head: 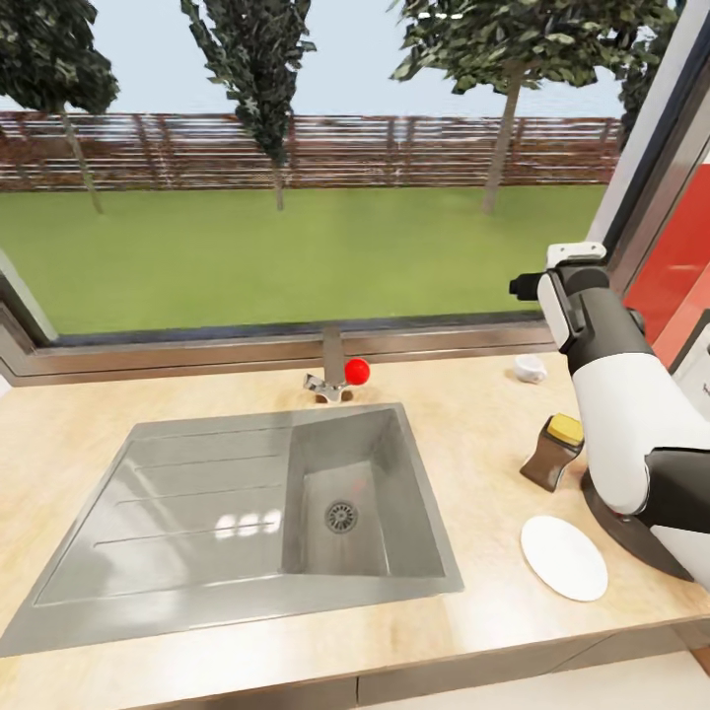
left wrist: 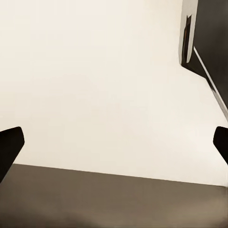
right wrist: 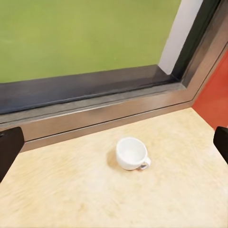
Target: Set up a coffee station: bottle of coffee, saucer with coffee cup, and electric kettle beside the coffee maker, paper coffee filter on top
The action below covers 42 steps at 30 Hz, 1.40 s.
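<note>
I have the right arm raised at the right edge of the head view, its wrist pointing toward the window, and the coffee cup [head: 531,368] sits on the kitchen countertop [head: 227,390] just below and slightly left of that wrist, close to the window sill. Through the right wrist camera the cup [right wrist: 131,153] lies almost dead centre, ahead of and below the right gripper [right wrist: 114,145], upright, its small handle turned toward the lower right of that frame. The two dark fingertips [right wrist: 8,148] show at opposite edges of the picture — so the jaws are spread wide and hold nothing, touching nothing.

The saucer [head: 563,557] lies flat near the counter's front edge at lower right of the head view, well apart from the cup, with the bottle of coffee [head: 553,452] standing between them, yellow lid up. A dark round base at the far right, mostly hidden behind my arm, may belong to the coffee maker or the kettle — I can't say which.

The left gripper [left wrist: 114,142] is likewise spread wide and empty, facing a pale blank surface with a dark band below it.

My read: the right arm is the nearer one, and the next move is to roll my body closer to the counter with the arm still raised, before descending onto the cup, closing across its rim or wall
</note>
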Available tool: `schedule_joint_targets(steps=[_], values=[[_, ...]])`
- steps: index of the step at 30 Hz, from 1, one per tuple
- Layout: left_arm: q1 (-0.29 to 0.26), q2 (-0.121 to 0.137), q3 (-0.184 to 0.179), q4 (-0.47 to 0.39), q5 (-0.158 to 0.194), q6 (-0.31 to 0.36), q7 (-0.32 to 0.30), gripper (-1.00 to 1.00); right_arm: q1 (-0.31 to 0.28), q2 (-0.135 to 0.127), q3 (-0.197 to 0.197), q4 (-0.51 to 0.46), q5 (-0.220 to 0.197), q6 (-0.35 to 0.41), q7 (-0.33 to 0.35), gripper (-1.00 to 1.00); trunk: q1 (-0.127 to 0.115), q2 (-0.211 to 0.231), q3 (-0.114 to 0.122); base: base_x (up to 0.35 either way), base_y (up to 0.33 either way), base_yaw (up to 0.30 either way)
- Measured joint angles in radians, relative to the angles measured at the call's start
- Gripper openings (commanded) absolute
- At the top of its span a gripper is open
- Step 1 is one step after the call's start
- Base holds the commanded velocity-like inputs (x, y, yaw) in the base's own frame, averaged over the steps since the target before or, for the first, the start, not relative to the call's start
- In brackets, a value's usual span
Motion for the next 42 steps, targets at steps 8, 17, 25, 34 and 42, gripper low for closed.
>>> schedule_joint_targets(steps=[8,17,25,34,42], values=[[0.001,0.0,0.001,0.0,0.0,0.001,0.0,1.0,0.0,0.0,0.0,0.008,0.0,0.0,0.0,1.0,0.0,0.0,0.0,0.011,-0.006,0.0],[0.001,0.001,0.002,0.0,0.0,0.001,0.001,1.0,0.0,0.0,0.0,0.017,-0.001,0.0,0.0,1.0,0.0,0.0,0.0,0.0,0.0,0.0],[0.001,0.0,0.002,0.0,0.0,0.001,0.0,1.0,0.0,0.0,0.001,0.018,-0.001,0.0,0.0,1.0,0.0,0.0,0.0,0.0,0.0,0.0],[0.001,0.0,0.001,0.0,0.0,0.002,-0.003,1.0,0.0,0.0,0.002,0.018,-0.001,0.0,0.0,1.0,0.0,0.0,0.0,0.057,0.0,0.0],[0.001,0.0,0.0,0.0,0.0,0.001,-0.003,1.0,0.0,0.0,0.002,0.018,-0.001,0.0,0.0,1.0,0.0,0.0,0.0,0.136,0.0,0.0]])
